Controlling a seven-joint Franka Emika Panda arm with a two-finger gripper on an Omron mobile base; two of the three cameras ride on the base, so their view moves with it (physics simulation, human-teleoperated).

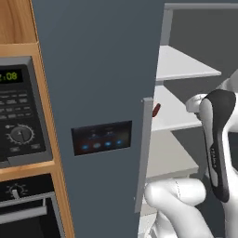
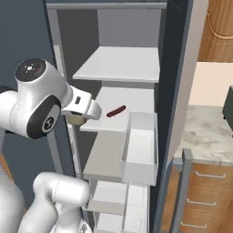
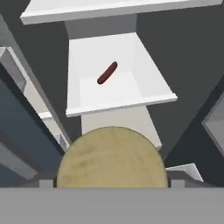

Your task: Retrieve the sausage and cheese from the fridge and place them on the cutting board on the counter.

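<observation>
The fridge [image 1: 97, 69] stands with its right door open, showing white shelves. The sausage [image 3: 107, 72], a short dark red rod, lies on the middle shelf [image 2: 132, 102]; it also shows as sausage [image 2: 116, 111] and sausage [image 1: 156, 109]. My gripper [image 3: 111, 183] is in front of that shelf, shut on the cheese [image 3: 111, 157], a round tan puck that sits between the fingertips. In the right base view the cheese [image 2: 75, 119] peeks out under the white hand, clear of the shelf. The cutting board is out of view.
White door bins [image 2: 139, 148] hang on the open right fridge door. The beige counter [image 2: 205, 132] with wooden drawers lies to the right of it. A black microwave [image 1: 18, 111] and oven sit in wooden cabinetry to the fridge's left.
</observation>
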